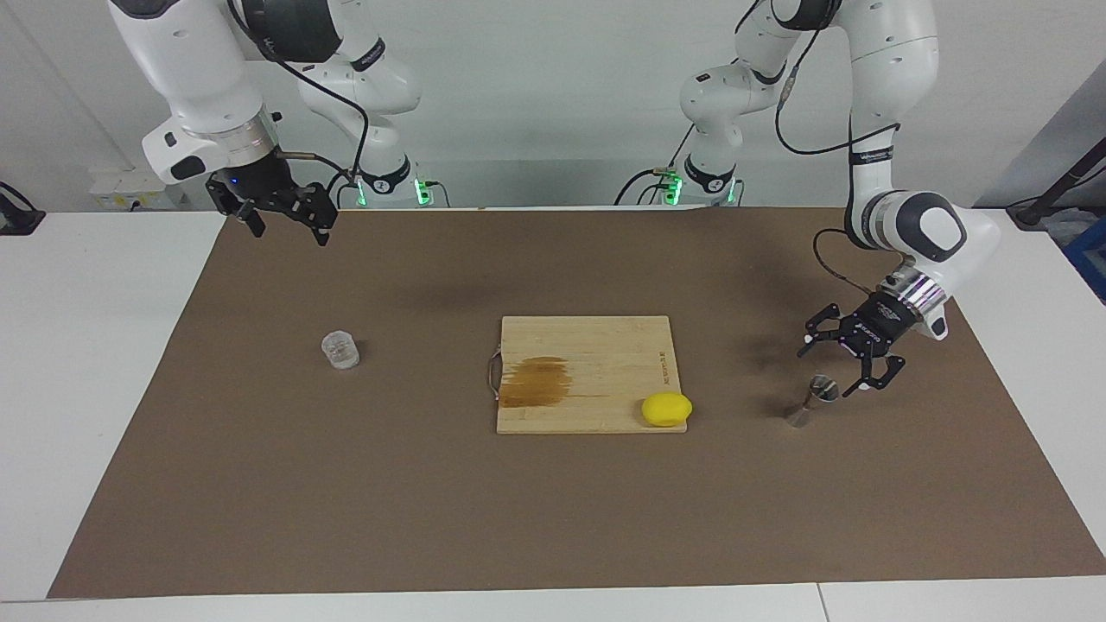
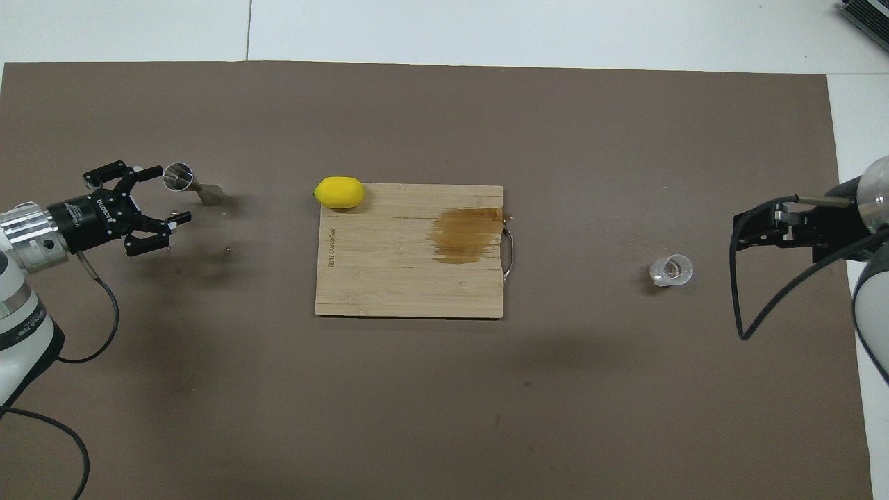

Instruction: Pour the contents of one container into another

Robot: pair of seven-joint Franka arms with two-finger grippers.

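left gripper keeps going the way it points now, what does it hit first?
Most likely the steel jigger: the left gripper is open, angled down toward its upper cone, close beside it. Depth is unclear; it may just straddle the rim.
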